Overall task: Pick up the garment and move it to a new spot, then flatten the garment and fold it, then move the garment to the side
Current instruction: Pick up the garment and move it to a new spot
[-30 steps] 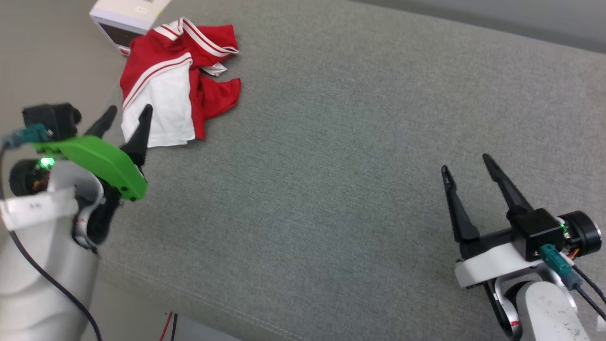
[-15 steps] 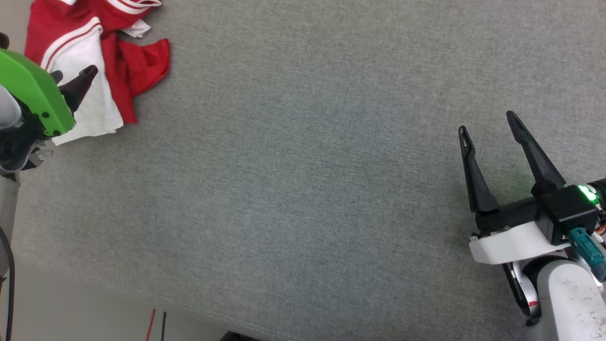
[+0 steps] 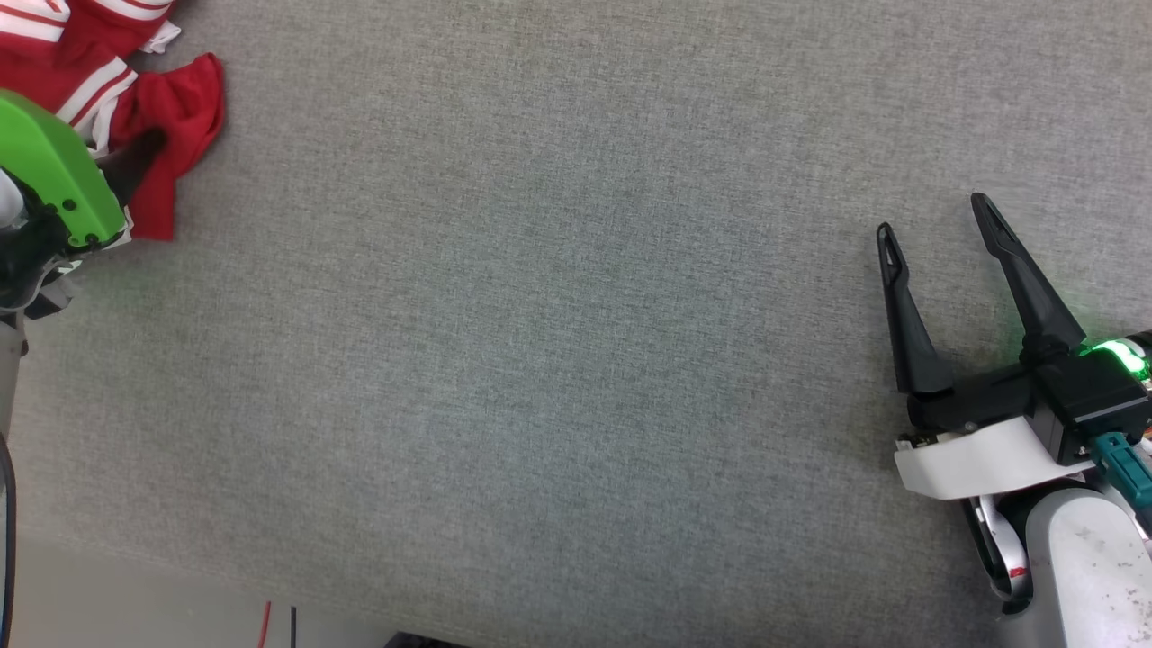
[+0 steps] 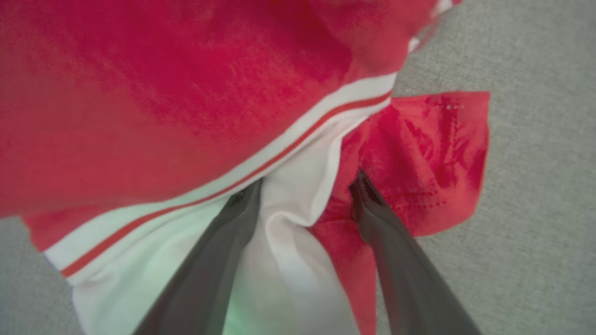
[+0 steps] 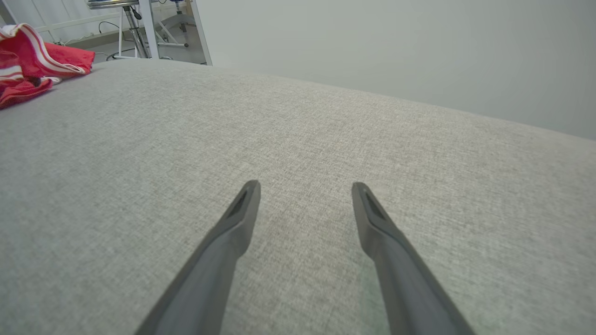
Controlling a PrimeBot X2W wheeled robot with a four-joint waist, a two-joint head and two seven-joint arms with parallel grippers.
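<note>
LEFT TOOL POISED OVER A CRUMPLED JERSEY. We find the left tool (image 4: 307, 181) spread wide and gripping nothing. Its two dark fingers (image 4: 223, 251) straddle a raised ridge of the red-and-white jersey (image 4: 186, 93), where the white sleeve (image 4: 288, 209) meets a red fold (image 4: 419, 153).

To close well here, we judge the tips should sink until they press the cloth against the grey upholstered surface (image 3: 576, 360). They should then shut across the ridge, so that sleeve and fold are gathered together and not just one thin hem. Soft knit of this kind would likely slide out of a shallow pinch, and the rest would hang and trail on the lift. A straight rise before any sideways carry looks safest to us.

Seen along the left tool, the ridge lies between the fingers. The bulk of the jersey spreads from ten to twelve o'clock, and the red fold lies at two o'clock.

From the head, the jersey sits at the ten o'clock corner of the surface, partly behind the arm's green cover (image 3: 54, 171). The right tool (image 3: 932, 214) rests at four o'clock, jaws wide and empty. It is well apart from the jersey, which lies at ten o'clock from it.
</note>
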